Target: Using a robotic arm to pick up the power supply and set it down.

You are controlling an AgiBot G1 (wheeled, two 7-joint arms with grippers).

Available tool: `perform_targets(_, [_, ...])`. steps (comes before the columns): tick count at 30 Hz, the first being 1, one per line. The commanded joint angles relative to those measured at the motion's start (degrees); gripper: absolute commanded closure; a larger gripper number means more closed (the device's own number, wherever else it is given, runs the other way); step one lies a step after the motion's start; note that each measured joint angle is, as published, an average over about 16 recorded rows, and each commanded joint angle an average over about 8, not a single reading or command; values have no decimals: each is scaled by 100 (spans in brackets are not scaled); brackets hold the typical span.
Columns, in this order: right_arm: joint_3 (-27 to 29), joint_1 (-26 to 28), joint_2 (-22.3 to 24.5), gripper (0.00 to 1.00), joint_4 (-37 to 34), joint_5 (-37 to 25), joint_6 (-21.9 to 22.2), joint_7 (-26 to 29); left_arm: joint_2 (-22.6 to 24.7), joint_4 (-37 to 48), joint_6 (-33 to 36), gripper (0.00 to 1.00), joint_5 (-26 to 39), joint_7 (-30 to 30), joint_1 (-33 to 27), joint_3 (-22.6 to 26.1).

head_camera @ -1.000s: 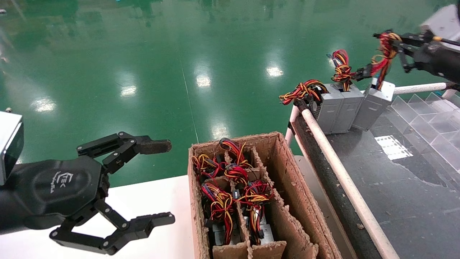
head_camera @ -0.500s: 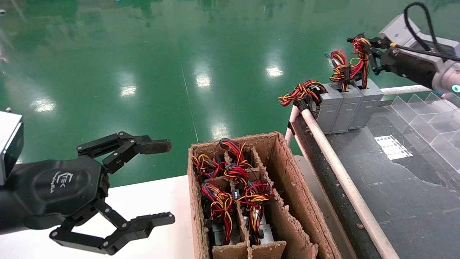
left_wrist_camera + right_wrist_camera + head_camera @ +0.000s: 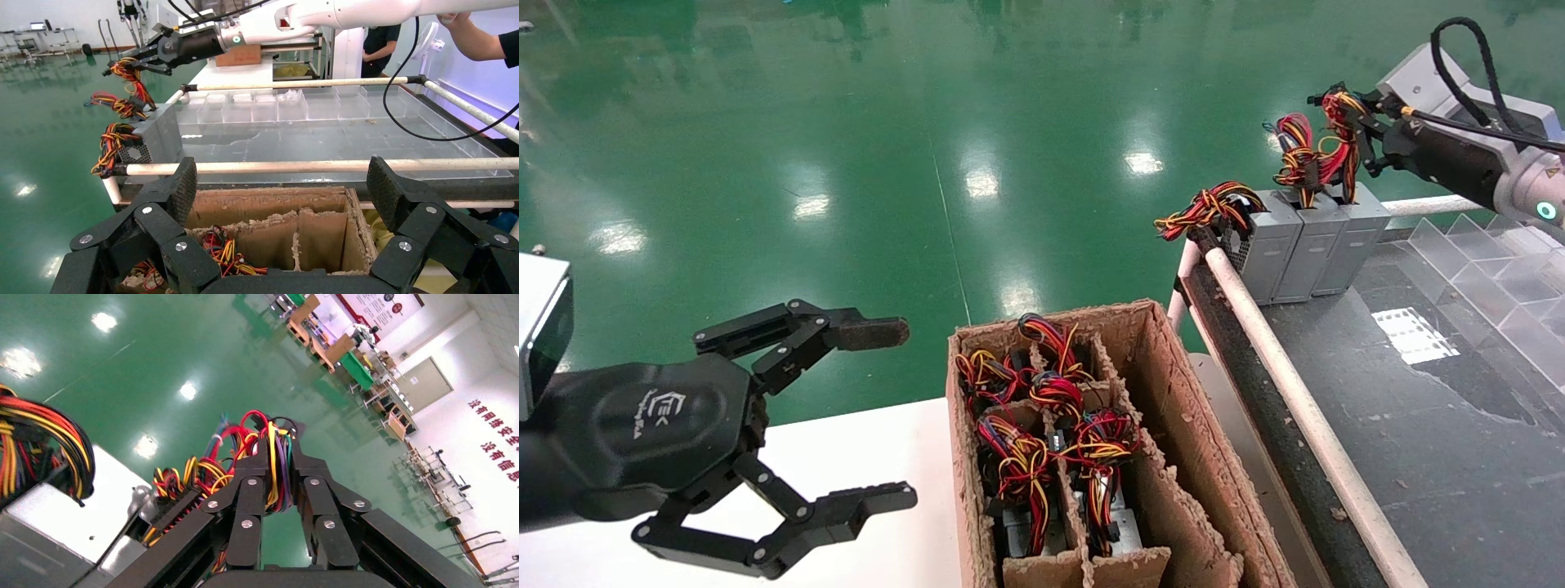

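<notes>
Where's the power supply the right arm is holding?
In the head view, the power supply stands far right on the black table, beside two others, its wires pinched in the right gripper.

- Floor [image 3: 862,122]: glossy green, mirror-like.
- Box [image 3: 1173,425]: rough brown cardboard, frayed edges.
- Power supply [image 3: 1352,237]: matt grey metal; its wires [image 3: 1340,131] in shiny plastic sheaths.
- Left gripper [image 3: 878,412]: matt black, one pad worn brown.
- Belt [image 3: 1459,408]: dull black, scuffed.
- Dividers [image 3: 294,107]: clear plastic.

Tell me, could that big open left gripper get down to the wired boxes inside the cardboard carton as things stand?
Probably yes. The left gripper hangs open beside the cardboard carton, whose top is open. But wire bundles fill the divided slots, so it would likely meet wires first.
</notes>
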Motion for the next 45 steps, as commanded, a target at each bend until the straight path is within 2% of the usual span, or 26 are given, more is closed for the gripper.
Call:
perform_targets(1, [5,-11,18,0,-15,7,5,-26,0,0,0,0,0,0,0,0])
perform_targets(15, [-11,-7,123,0,-221,-17,-161,275,0,0,0,0,0,0,0,0])
perform_targets(26, [332,126,382,0,-464,495,-771,1712,0,0,-1,0,0,0,1,0])
perform_targets(45, [214,-1144,1056,0,1858,1344,-1962,3004,-1,1,-1,0,-1,1,1,0])
